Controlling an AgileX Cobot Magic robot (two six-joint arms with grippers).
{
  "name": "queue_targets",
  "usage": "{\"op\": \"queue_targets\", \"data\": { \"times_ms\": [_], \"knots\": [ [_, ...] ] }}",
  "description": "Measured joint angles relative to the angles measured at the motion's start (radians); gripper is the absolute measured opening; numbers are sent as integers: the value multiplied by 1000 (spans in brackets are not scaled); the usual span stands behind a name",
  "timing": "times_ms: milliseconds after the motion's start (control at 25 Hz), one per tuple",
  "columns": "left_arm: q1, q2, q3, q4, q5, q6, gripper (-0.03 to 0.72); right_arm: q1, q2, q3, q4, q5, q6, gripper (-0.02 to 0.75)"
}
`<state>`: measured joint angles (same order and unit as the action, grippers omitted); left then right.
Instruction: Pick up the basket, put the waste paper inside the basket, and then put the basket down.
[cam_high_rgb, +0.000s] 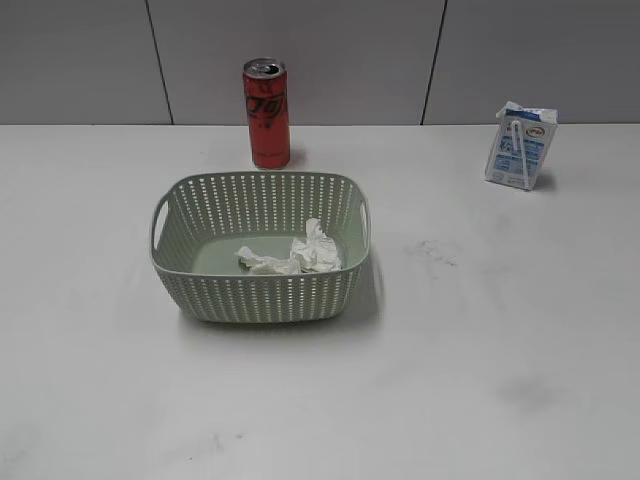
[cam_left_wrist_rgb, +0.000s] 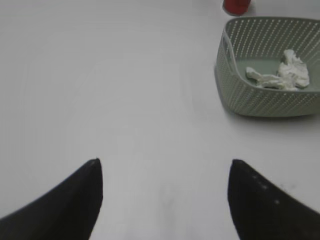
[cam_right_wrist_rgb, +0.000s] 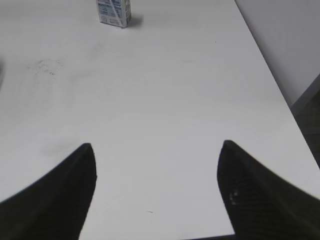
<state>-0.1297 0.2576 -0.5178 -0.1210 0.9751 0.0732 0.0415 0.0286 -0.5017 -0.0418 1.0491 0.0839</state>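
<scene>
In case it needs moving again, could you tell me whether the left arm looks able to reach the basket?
Probably yes: the left gripper is open, and only bare table lies between it and the basket.

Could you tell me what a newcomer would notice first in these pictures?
Probably the green basket in the middle of the white table, with crumpled waste paper lying inside it. Next, the red can standing just behind it and the blue-white carton at the far right. Both tools are open and empty, away from the basket.

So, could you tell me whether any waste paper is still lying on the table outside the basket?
No, the waste paper lies inside the basket, and the table around it shows no loose wads.
</scene>
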Motion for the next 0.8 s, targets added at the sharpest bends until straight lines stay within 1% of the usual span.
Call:
{"op": "queue_targets", "data": {
  "times_ms": [240,400,800],
  "knots": [
    [0,-159,4,-5,12,2,571,0,0,0,1,0,0,569],
    [0,-244,25,-4,88,2,558,0,0,0,1,-1,0,569],
    [0,-262,29,-4,104,2,555,0,0,1,1,-1,1,569]
  ]
}}
